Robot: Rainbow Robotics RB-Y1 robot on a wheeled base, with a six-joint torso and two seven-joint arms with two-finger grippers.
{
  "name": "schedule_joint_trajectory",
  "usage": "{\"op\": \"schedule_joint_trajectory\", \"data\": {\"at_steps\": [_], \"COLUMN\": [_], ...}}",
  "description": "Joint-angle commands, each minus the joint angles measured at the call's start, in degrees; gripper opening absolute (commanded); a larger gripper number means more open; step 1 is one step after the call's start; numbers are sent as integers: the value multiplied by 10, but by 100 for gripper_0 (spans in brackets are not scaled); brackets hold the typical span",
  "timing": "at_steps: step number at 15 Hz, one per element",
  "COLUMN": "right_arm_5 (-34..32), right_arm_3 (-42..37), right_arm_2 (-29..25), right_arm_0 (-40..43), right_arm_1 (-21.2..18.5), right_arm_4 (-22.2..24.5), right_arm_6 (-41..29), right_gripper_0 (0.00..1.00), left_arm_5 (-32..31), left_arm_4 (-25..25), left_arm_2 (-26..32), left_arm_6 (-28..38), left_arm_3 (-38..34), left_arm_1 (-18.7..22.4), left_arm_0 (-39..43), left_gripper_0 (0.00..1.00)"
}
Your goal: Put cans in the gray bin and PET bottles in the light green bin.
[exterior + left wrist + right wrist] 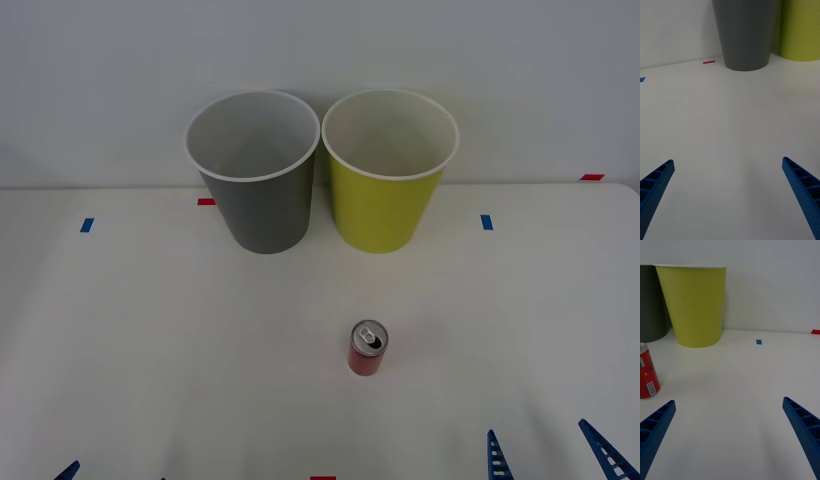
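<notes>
Front view: the small red can (367,348) stands upright on the white table (150,350), top up, in front of the light green bin (388,190). The gray bin (255,180) is just beside that bin, on the robot's left. Nothing is picked up yet.

Right wrist view: the right gripper (730,427) is wide open and holds nothing. The can is near one finger, so I think this arm must reach over and grab it.

Left wrist view: the left gripper (728,187) is wide open and empty too, facing the gray bin.
</notes>
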Motion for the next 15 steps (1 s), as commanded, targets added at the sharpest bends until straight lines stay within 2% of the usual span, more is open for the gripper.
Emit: {"op": "schedule_joint_trajectory", "data": {"at_steps": [1,15], "right_arm_5": [0,0], "right_arm_3": [0,0], "right_arm_2": [0,0], "right_arm_0": [0,0], "right_arm_1": [0,0], "right_arm_4": [0,0], "right_arm_6": [0,0], "right_gripper_0": [100,100], "left_arm_5": [0,0], "left_arm_4": [0,0], "left_arm_2": [0,0], "left_arm_6": [0,0], "left_arm_3": [0,0], "left_arm_1": [0,0], "left_arm_0": [0,0], "left_gripper_0": [100,100]}}
